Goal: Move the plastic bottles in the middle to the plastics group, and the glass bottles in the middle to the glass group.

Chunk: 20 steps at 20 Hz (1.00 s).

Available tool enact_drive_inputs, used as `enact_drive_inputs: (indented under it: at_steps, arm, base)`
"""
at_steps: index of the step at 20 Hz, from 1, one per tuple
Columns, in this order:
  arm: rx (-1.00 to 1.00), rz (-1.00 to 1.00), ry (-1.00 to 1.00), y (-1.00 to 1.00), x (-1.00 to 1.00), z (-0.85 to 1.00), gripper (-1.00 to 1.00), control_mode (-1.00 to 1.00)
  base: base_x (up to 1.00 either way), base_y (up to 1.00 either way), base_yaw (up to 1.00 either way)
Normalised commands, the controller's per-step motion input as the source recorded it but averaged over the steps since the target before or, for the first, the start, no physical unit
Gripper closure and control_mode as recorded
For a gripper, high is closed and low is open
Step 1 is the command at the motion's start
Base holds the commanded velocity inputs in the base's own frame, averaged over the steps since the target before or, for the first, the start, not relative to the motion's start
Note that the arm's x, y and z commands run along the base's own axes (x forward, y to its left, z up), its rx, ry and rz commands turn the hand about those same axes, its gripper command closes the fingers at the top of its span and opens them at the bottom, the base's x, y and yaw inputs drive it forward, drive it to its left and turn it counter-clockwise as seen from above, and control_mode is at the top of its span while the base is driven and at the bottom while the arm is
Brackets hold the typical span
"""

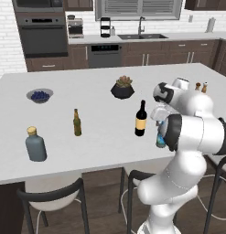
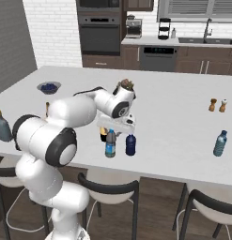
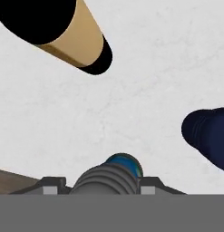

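Clamped on upright water bottle (image 2: 110, 144), tool (image 2: 115, 125) near desk (image 2: 174, 112) front edge; dark blue bottle (image 2: 130, 144) just beside, wine bottle (image 1: 141, 119) upright behind; open desk rightward.

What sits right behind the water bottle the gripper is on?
The dark wine bottle stands just behind the water bottle; in the right base view the arm and gripper cover all but its base.

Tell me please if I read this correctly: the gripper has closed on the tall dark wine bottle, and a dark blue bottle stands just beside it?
Not quite. The gripper has closed on the small clear water bottle, not the wine bottle, which stands free on the counter. The right base view shows this. The dark blue bottle does stand just beside it.
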Motion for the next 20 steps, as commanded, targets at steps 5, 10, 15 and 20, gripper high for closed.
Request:
enact_drive_inputs:
  at_steps: [5, 10, 15, 20]
  arm:
    - [0.04, -0.01, -0.02, -0.18, -0.76, 0.30, 1.00, -1.00]
    - [-0.04, -0.06, -0.02, -0.49, -0.52, 0.24, 1.00, -1.00]
    - [-0.16, -0.14, 0.00, -0.74, -0.26, 0.04, 1.00, -1.00]
    - [-0.16, -0.11, -0.05, -0.88, -0.06, 0.00, 1.00, -1.00]
  base:
    - [0.00, 0.00, 0.00]
    - [0.00, 0.00, 0.00]
    - [0.00, 0.00, 0.00]
    - [0.00, 0.00, 0.00]
